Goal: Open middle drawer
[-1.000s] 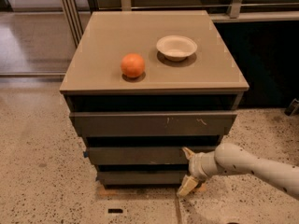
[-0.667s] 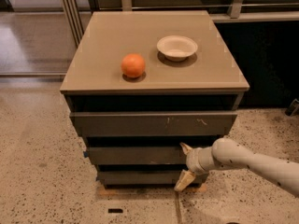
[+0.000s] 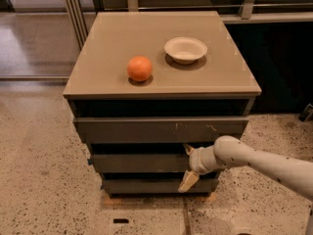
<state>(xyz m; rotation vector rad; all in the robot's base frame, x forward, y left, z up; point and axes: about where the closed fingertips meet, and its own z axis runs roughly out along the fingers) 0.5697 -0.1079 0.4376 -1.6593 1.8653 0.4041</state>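
A: In the camera view, what is different from a second ago?

B: The claw (image 3: 188, 165) has come a little up and to the left, closer to the cabinet. Now it is at the right part of the middle drawer (image 3: 142, 163). Its two fingers are spread apart. One pale finger points up at the drawer's top edge, and the other hangs down in front of the bottom drawer (image 3: 146, 185).

A: And the drawer itself, did it move?

B: I see no change. It sits between the wide scratched top drawer (image 3: 156, 129) and the bottom one, with its blue tab (image 3: 90, 161) at the left end. I judge it is not pulled out yet.

A: So what does this mean for the task?

B: I think the approach is almost finished. The fingers must still catch the top edge before any pull can begin.

A: And on the surface (image 3: 112, 38)?

B: The orange (image 3: 140, 68) and the bowl (image 3: 185, 49) are in the same places.
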